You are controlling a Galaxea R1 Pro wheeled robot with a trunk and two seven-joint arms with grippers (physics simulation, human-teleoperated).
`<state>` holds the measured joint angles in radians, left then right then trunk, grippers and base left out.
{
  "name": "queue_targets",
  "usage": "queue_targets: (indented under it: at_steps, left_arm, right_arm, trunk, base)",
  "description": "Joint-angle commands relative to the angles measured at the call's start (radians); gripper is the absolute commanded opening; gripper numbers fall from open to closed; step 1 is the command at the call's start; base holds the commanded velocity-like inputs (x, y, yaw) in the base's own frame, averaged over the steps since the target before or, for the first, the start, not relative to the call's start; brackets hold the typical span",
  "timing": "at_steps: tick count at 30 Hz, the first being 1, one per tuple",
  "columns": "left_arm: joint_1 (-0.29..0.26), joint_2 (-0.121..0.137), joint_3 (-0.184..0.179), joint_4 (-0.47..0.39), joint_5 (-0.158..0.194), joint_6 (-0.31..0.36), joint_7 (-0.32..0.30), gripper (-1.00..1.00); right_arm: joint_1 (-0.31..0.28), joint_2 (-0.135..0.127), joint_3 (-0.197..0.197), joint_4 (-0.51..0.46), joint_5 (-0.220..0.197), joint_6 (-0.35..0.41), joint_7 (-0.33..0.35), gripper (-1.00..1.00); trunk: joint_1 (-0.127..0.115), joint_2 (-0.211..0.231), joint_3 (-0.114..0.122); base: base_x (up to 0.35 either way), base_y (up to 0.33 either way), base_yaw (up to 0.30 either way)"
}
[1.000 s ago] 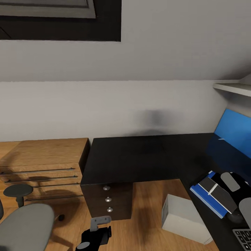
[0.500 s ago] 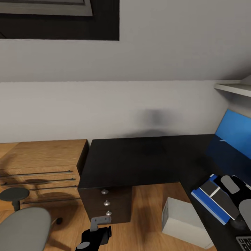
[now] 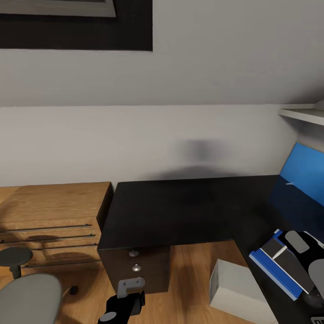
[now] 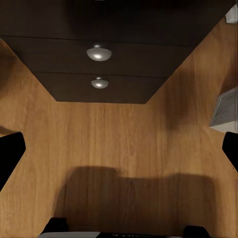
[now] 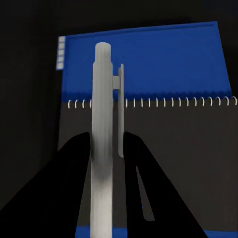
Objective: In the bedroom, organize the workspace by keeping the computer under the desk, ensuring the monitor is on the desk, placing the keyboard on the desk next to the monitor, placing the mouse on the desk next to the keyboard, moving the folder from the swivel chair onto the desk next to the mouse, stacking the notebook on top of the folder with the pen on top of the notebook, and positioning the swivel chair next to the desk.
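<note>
Rolled closer since before; whole view slid. Right gripper (image 5: 106, 148) fingers squeezed on the pen (image 5: 102, 129), just above notebook (image 5: 163, 148) and folder (image 5: 148, 54) on the desk (image 3: 180, 211). Left gripper (image 3: 128, 292) fingers apart. Pen drop left, chair too.

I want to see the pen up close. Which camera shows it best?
The right wrist view: the pen looms large between the right jaws, above the notebook and blue folder. In the head view it is just a small white stick.

Home study corner: black desk (image 3: 180, 207); wood cabinet (image 3: 54, 211)
</note>
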<state>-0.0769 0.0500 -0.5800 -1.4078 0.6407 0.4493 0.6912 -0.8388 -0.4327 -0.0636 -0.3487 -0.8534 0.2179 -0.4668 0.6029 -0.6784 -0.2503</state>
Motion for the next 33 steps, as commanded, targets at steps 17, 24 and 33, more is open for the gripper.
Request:
queue_targets:
  at_steps: [17, 24, 33]
  left_arm:
    - [-0.001, 0.001, -0.013, -0.047, 0.01, 0.003, 0.01, 1.0]
    - [-0.001, 0.001, -0.014, -0.048, 0.01, 0.003, 0.01, 1.0]
    - [-0.001, 0.001, -0.015, -0.046, 0.01, 0.003, 0.01, 1.0]
  right_arm:
    - [0.0, 0.0, -0.004, 0.002, -0.003, 0.003, -0.005, -1.0]
    - [0.0, 0.0, -0.004, 0.002, -0.001, 0.003, -0.008, -1.0]
    - [0.0, 0.0, -0.003, 0.002, -0.001, 0.002, -0.01, -1.0]
  trunk:
    - [0.046, -0.085, -0.039]
    - [0.073, -0.134, -0.061]
    - [0.108, -0.197, -0.089]
  base:
    - [0.003, -0.001, 0.0]
    - [0.0, 0.0, 0.0]
    - [0.0, 0.0, 0.0]
